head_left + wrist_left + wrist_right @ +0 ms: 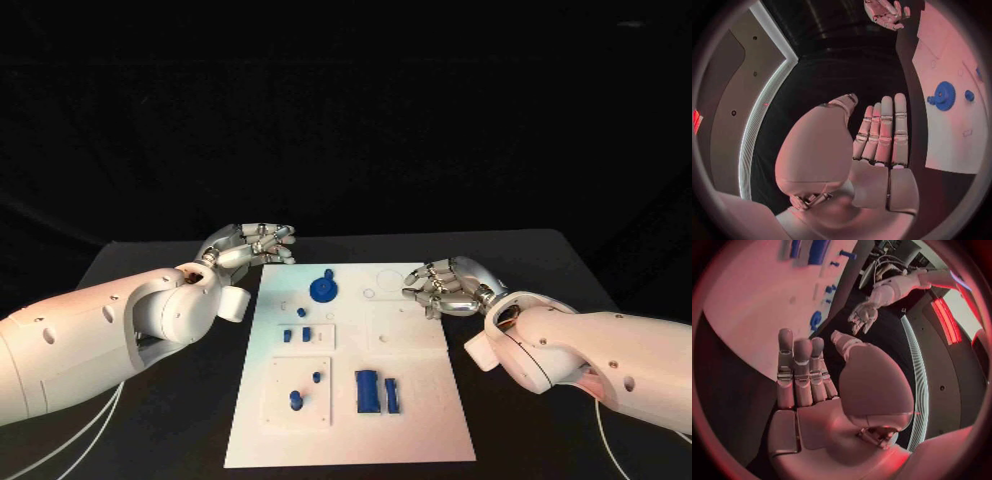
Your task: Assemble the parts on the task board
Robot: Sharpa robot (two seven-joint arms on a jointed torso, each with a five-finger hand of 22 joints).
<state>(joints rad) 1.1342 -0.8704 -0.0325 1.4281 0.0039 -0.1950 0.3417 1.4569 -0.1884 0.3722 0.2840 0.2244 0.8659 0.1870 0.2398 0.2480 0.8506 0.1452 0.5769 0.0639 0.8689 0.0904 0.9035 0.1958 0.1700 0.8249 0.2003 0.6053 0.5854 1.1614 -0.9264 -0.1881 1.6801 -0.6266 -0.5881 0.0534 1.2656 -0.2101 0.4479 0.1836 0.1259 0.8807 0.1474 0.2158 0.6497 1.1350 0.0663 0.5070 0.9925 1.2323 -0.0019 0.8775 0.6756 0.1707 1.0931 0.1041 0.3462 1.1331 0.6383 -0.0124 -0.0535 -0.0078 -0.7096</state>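
Left hand [248,243]: fingers [882,130] straight, side by side, holding nothing; it hovers off the far left corner of the task board [418,400], over the black tabletop [130,265]. Right hand [450,286]: fingers [799,367] likewise extended and empty, at the board's far right edge.

Parts, all placed against the board: blue gear [325,289] near its far edge, left of centre, with a small round piece just beyond it; small blue pegs [296,334] in the inset plate nearer the middle left; two more pegs [299,398] in the near-left plate; two upright blue blocks [375,390] near the near centre. Whether each piece is seated or merely resting cannot be told, so the layout fits either a board awaiting assembly or one with the work behind it.

Risks, as judgement:
- Pieces are small against broad fingers; a pinch could knock a neighbouring peg over.
- The upright blocks stand close together; grazing one may topple both.
- A hand crossing the board low could sweep the gear.
- The board appears unclamped; side pressure may slide it on the tabletop.
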